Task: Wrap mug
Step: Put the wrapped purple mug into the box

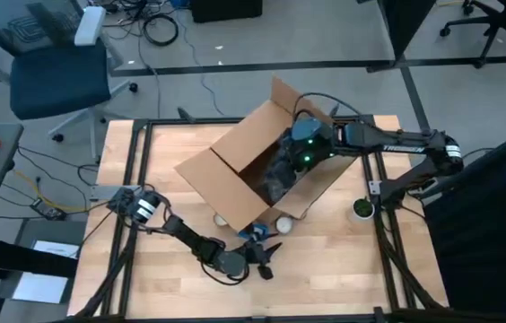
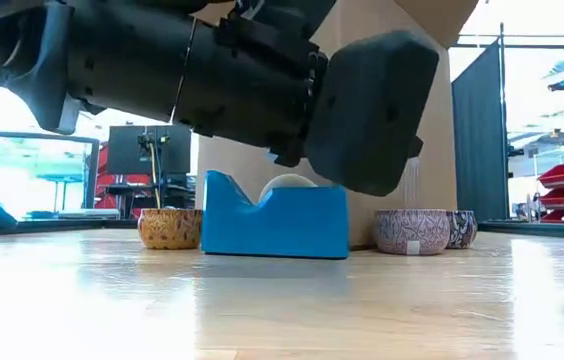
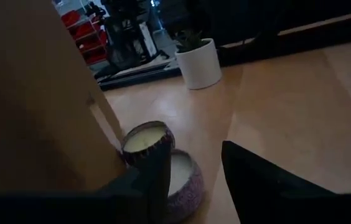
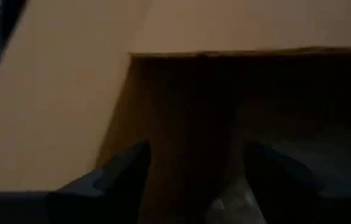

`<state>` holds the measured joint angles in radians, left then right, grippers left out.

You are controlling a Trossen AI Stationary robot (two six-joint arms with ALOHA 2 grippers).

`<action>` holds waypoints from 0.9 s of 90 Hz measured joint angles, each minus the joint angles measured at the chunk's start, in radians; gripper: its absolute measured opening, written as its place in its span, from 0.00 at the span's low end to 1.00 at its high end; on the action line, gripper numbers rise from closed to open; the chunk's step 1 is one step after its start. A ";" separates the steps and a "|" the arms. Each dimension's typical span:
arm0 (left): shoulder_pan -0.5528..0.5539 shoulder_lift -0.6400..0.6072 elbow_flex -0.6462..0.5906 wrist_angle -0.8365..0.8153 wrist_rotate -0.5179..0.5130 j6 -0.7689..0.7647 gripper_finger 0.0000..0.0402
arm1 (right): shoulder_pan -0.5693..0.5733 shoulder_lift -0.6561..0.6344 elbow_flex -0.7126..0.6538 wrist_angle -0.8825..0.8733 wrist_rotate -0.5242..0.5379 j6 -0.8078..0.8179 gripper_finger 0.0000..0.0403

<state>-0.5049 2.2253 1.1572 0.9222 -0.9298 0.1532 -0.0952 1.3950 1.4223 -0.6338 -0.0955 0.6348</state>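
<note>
Cardboard box [image 1: 253,166] sat open on the wooden table [image 1: 343,260]. Right gripper [image 1: 296,160] reached inside it, fingers spread. Left gripper [image 1: 266,254] hovered, fingers apart, beside the blue tape dispenser [image 2: 274,216].

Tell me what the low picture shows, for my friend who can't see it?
A big dark robot arm hangs just above a blue tape dispenser on a wooden table. Small patterned candle pots sit either side, in front of a tall cardboard box.
</note>
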 joint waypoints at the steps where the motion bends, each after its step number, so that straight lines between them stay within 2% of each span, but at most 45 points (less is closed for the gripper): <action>1: 0.000 0.000 0.000 0.000 -0.001 0.000 0.32 | 0.000 -0.003 0.000 0.000 0.002 0.001 0.55; 29: 0.000 0.000 0.000 -0.001 -0.005 0.000 0.32 | 0.000 -0.098 0.000 0.004 0.140 -0.001 0.49; 41: 0.000 0.000 0.000 -0.001 -0.015 -0.003 0.32 | 0.000 -0.104 0.001 -0.118 0.205 0.005 0.47; 60: 0.001 0.000 0.000 -0.001 -0.018 -0.003 0.32 | 0.005 -0.041 -0.002 -0.330 0.236 0.025 0.44; 81: 0.006 0.000 0.000 0.000 -0.023 -0.003 0.32 | 0.035 0.095 -0.003 -0.281 0.342 0.028 0.41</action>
<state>-0.4984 2.2253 1.1572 0.9218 -0.9527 0.1501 -0.0600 1.4896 1.4193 -0.9151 0.2463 0.6628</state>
